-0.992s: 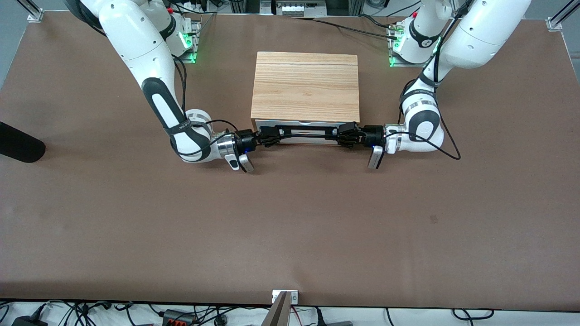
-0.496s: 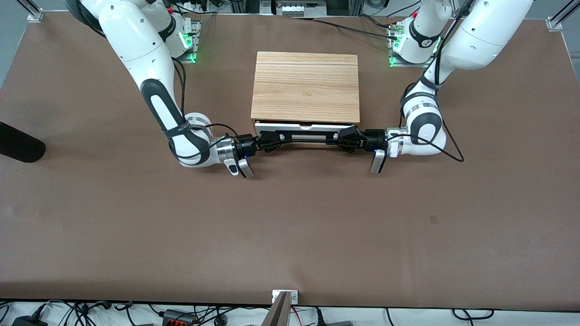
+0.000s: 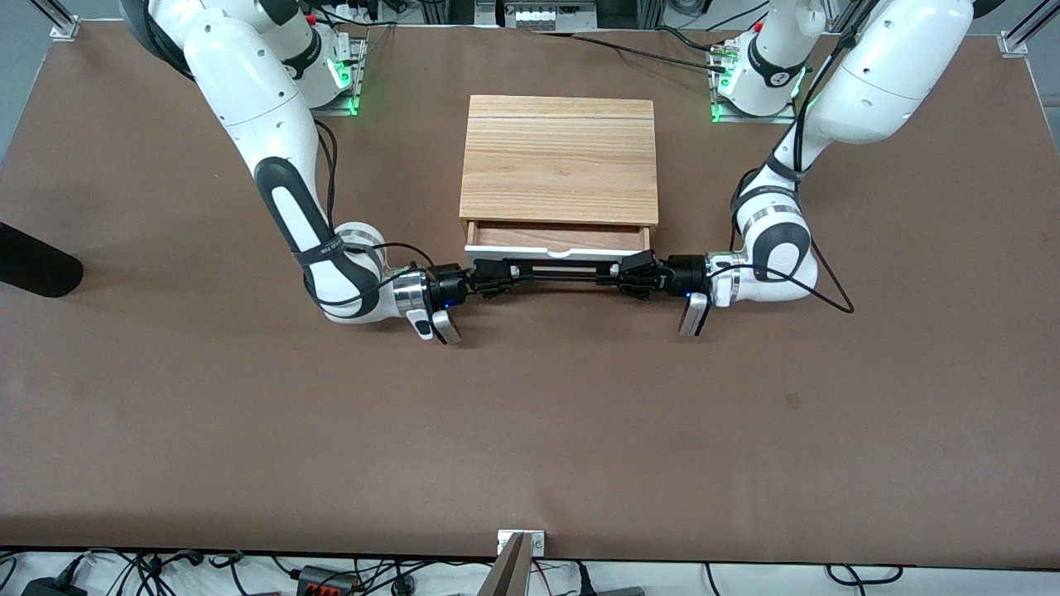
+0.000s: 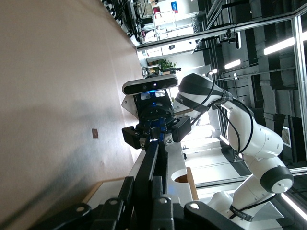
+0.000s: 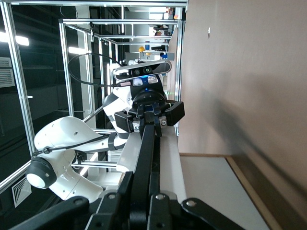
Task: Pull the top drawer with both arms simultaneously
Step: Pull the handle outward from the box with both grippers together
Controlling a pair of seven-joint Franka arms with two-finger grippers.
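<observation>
The top drawer (image 3: 556,247) stands partly out of the light-wood cabinet (image 3: 559,161), and a strip of its wood inside shows. Its black bar handle (image 3: 556,275) runs along the white front. My right gripper (image 3: 490,280) is shut on the handle's end toward the right arm. My left gripper (image 3: 633,277) is shut on the other end. In the left wrist view my left gripper (image 4: 142,187) clamps the bar (image 4: 152,155) beside the white front (image 4: 175,165), with the right gripper (image 4: 153,132) farther along. In the right wrist view my right gripper (image 5: 141,189) clamps the bar (image 5: 146,148).
A black rounded object (image 3: 33,261) lies at the right arm's end of the table. A metal bracket (image 3: 520,542) sits at the table edge nearest the front camera. Brown table (image 3: 530,414) stretches from the drawer toward the front camera.
The drawer has slid out of the cabinet toward the front camera, showing its wood inside. Both grippers moved the same way, still shut on the handle.
</observation>
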